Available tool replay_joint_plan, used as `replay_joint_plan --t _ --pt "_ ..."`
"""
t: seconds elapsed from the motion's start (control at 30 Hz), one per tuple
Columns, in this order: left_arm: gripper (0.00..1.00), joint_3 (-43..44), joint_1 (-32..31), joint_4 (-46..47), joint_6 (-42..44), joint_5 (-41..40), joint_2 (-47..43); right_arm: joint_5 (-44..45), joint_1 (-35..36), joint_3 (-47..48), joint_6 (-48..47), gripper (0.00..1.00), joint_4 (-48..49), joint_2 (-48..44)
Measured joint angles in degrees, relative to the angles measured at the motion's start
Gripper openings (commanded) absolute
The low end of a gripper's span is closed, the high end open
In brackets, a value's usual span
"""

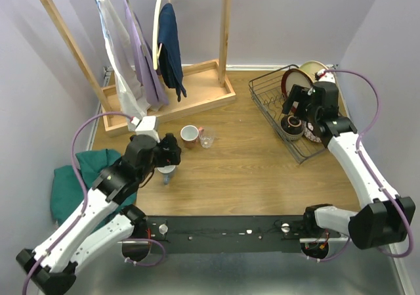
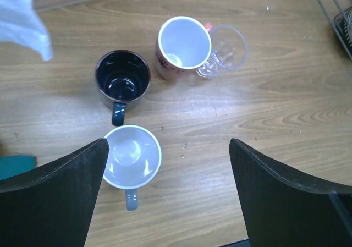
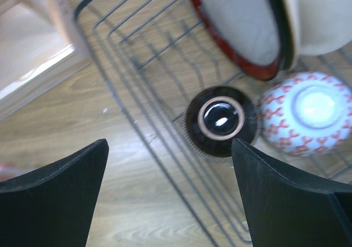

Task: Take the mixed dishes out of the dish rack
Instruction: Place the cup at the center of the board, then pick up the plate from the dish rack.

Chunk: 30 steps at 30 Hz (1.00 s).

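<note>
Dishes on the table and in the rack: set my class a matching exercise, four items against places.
1 dark blue glazed mug
2 clear glass
3 dark ribbed bowl
4 cream plate with dark red rim

A on edge in the dark wire dish rack
B against the pink mug, rack side
C beside the red-patterned white bowl
D beside the white, grey-handled mug

Pairs: 1-D, 2-B, 3-C, 4-A

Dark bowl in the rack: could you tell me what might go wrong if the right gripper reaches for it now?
1. The dark bowl sits close beside the patterned bowl and the leaning red-rimmed plate; the open right gripper may knock either.
2. A finger could snag the dish rack wires.
</note>
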Motion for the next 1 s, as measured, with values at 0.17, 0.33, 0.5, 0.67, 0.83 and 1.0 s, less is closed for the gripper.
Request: replay_joint_plan --t 0.17,0.33,0.5,0.67,0.83,1.0 --pt "0.99 -7.87 0.31 4.26 1.62 -2.29 -10.78 6.27 -0.52 3.87 -2.73 1.00 -0.07 6.01" --pt "0.99 -12.31 0.33 6.97 3.34 -3.93 -16.81 8.76 -2.93 5.51 -4.70 0.97 1.22 11.37" --pt "0.99 -12.66 0.35 9.29 5.18 -5.09 -17.64 8.92 -6.51 5.75 -6.36 0.90 3.96 14.91" --pt "0.99 -12.66 0.35 10.23 6.19 -5.40 -17.35 8.20 -8.00 6.05 -8.31 0.82 7.17 16.85" --pt "0.99 -12.66 0.35 10.80 6.56 -5.40 -17.35 6.45 -8.46 7.93 -10.34 0.80 9.49 19.47" --pt "0.99 -12.66 0.35 10.99 6.67 -5.40 -17.35 5.27 -8.74 9.31 -12.07 0.77 10.05 21.57"
